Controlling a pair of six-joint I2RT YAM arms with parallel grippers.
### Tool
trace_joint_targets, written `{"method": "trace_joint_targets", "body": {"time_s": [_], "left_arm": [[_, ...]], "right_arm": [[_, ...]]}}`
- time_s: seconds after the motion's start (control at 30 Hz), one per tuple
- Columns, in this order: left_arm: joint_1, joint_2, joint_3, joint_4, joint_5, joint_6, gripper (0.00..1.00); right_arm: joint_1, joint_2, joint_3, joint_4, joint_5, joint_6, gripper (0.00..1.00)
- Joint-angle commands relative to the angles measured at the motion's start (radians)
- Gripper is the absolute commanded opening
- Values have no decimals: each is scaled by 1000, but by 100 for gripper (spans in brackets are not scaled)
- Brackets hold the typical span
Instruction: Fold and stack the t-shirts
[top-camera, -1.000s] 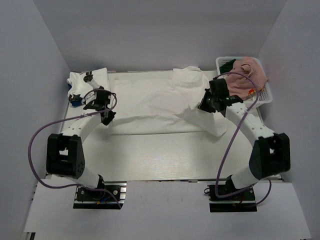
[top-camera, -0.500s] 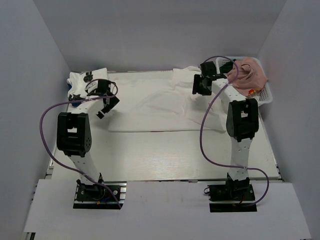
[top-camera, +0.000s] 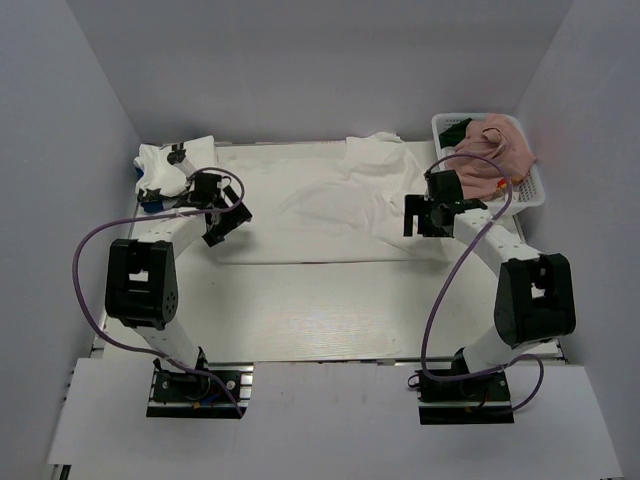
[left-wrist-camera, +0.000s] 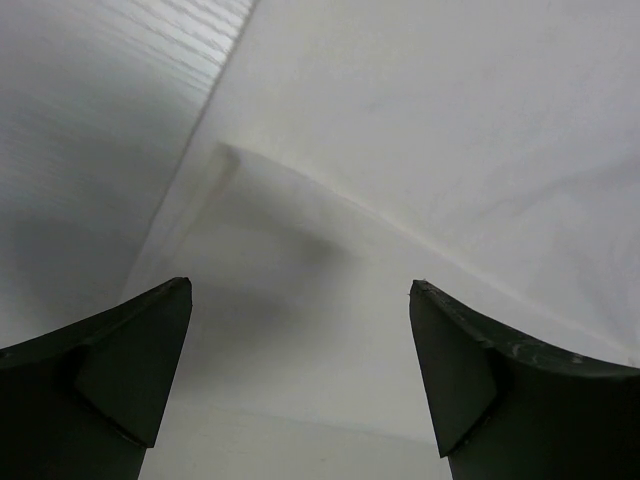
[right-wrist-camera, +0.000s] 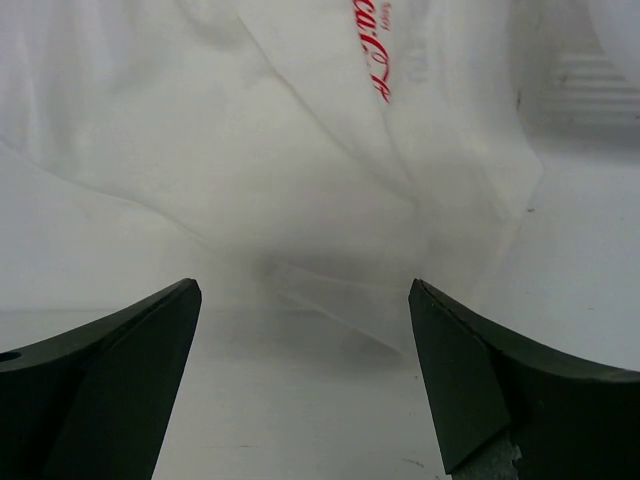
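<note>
The white shirt (top-camera: 320, 205) lay spread across the 12 o'clock half of the table (top-camera: 320, 310). Its near hem ran pretty straight, and its 3 o'clock side was rumpled with the red print (right-wrist-camera: 372, 62) showing. The left gripper (top-camera: 228, 222) hovered at the shirt's 9 o'clock edge, jaws wide, nothing in them. The right gripper (top-camera: 420, 220) was at the 3 o'clock edge, same deal. Bare tabletop ran all along 6 o'clock. A white pile (top-camera: 172, 160) sat at 10 o'clock, and a pink shirt (top-camera: 495, 160) was in the basket (top-camera: 537, 197) at 2 o'clock.
</note>
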Motion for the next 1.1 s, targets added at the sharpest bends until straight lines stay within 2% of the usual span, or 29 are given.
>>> {"method": "trace_joint_targets", "body": {"time_s": [0.0,0.03,0.2,0.23,0.3,0.33,0.37,0.43,0.6,0.7,0.8,0.9,0.97,1.03,1.07], "left_arm": [[-6,-40,-67,102,179,47,100],[-6,-30,-86,150,194,56,100],[-6,10,-114,173,203,56,100],[-6,21,-114,173,203,56,100],[-6,30,-114,164,180,56,100],[-6,30,-114,164,166,56,100],[-6,30,-114,153,166,56,100],[-6,39,-114,143,140,56,100],[-6,40,-133,133,122,66,100],[5,40,-153,124,103,66,100],[14,30,-163,104,66,66,100],[14,30,-163,90,42,66,100],[14,30,-163,81,33,66,100],[14,21,-163,81,33,66,100],[14,21,-163,81,33,66,100]], "right_arm": [[-25,8,-36,62,59,-4,90],[-28,15,-24,61,59,-12,90],[-73,92,30,41,22,-19,90],[-84,107,37,31,15,-24,87],[-93,123,51,15,-7,-30,69],[-102,121,54,15,-13,-30,51],[-110,124,59,22,-18,-33,15],[-116,123,60,34,-16,-30,0],[-127,169,114,94,83,-42,0],[-136,236,190,47,155,-48,0],[-140,281,188,36,232,-53,0],[-140,299,159,67,213,-70,11],[-139,308,145,94,186,-76,13],[-136,313,142,117,189,-73,21],[-134,318,148,113,182,-76,40]]}}
